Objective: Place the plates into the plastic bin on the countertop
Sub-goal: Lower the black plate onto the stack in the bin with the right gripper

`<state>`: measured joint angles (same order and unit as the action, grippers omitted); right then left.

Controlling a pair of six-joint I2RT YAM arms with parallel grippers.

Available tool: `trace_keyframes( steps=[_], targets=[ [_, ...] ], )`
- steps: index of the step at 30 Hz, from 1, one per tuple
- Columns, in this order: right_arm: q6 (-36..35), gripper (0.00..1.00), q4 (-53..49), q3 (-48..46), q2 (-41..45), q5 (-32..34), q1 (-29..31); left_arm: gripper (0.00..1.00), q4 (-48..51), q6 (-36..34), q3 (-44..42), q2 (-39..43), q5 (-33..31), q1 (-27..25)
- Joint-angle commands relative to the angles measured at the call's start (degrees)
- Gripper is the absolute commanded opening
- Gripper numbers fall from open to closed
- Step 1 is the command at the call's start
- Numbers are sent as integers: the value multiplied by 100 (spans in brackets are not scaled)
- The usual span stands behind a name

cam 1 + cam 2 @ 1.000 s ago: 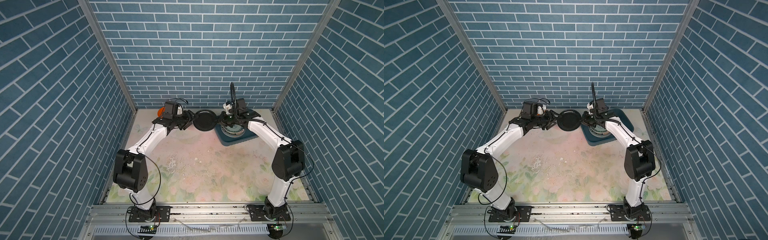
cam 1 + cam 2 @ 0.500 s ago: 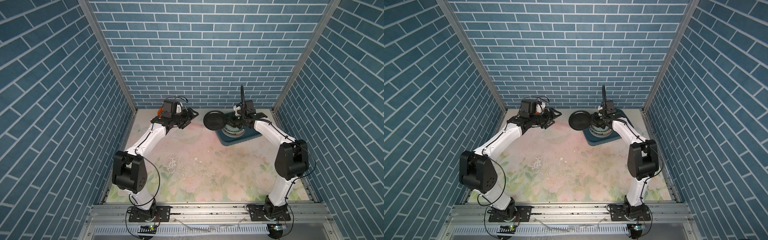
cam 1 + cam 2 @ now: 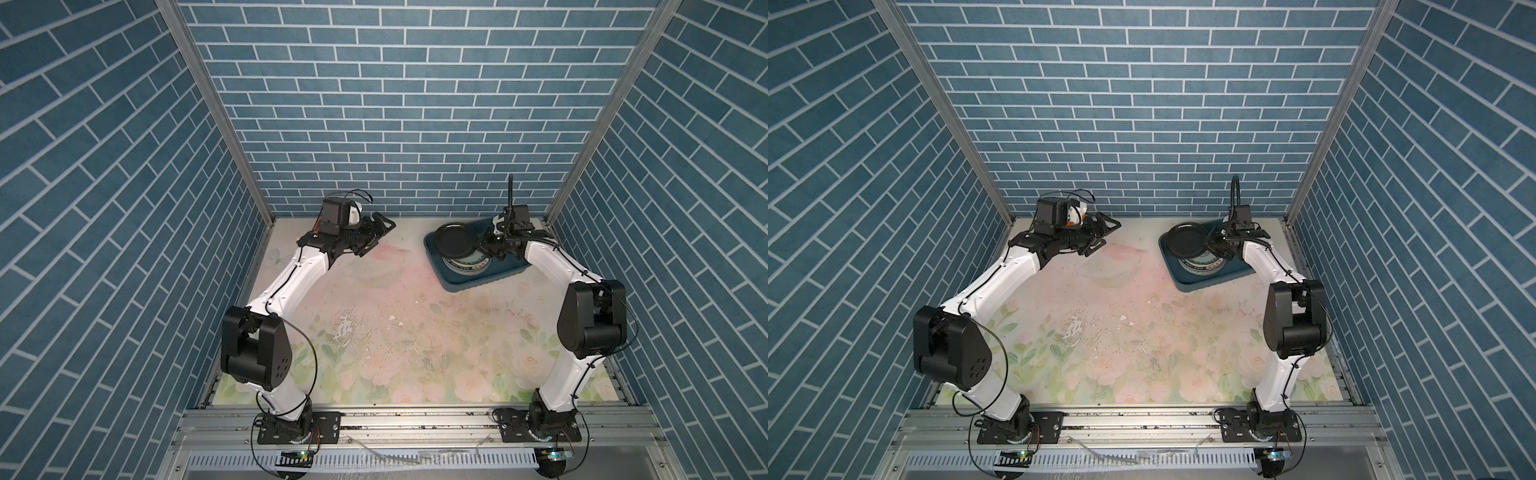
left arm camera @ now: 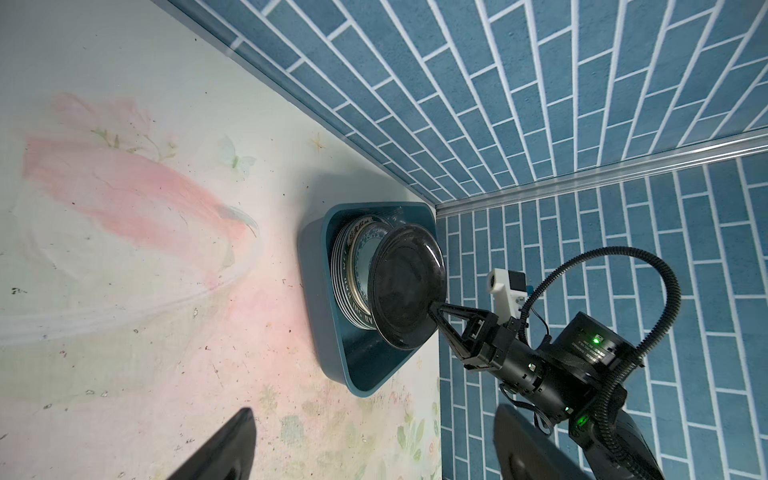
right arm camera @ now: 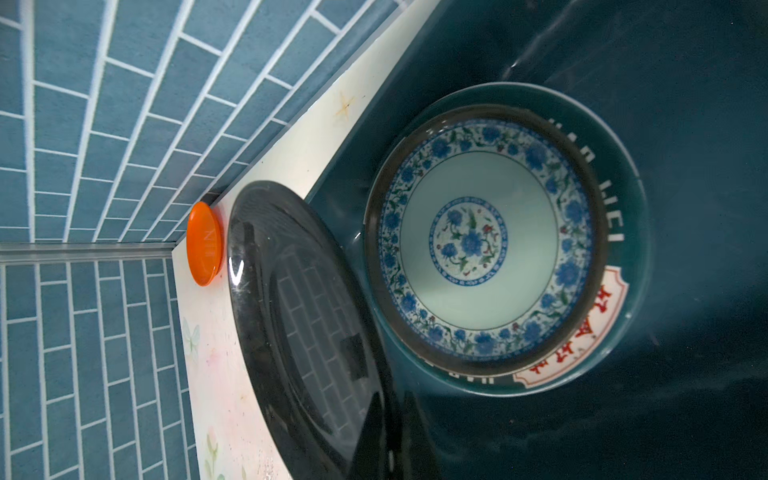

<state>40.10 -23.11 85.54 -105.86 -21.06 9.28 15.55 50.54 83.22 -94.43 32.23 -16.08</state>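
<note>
Having been handed over, the black plate (image 3: pixel 455 243) is gripped by the right pincer (image 4: pixel 433 309) above the plastic bin (image 3: pixel 473 283); the left pincer (image 3: pixel 376 237) is spread empty, so lowering remains.

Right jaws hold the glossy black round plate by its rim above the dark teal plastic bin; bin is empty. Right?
Not empty: the dark teal plastic bin already holds stacked plates, a blue-flowered white plate on top, per the right wrist view. The right gripper does hold the glossy black round plate by its rim above it.
</note>
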Motion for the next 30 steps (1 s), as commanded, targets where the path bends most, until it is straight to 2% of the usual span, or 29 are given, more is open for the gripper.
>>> trace_keyframes(
  steps=[1,30],
  targets=[
    [-2,0,194,36,-51,131,-127,91,-96,-106,-25,181,-28,34],
    [-257,0,-303,744,-1002,406,-371,92,-219,-69,-53,129,-120,210]
  ],
)
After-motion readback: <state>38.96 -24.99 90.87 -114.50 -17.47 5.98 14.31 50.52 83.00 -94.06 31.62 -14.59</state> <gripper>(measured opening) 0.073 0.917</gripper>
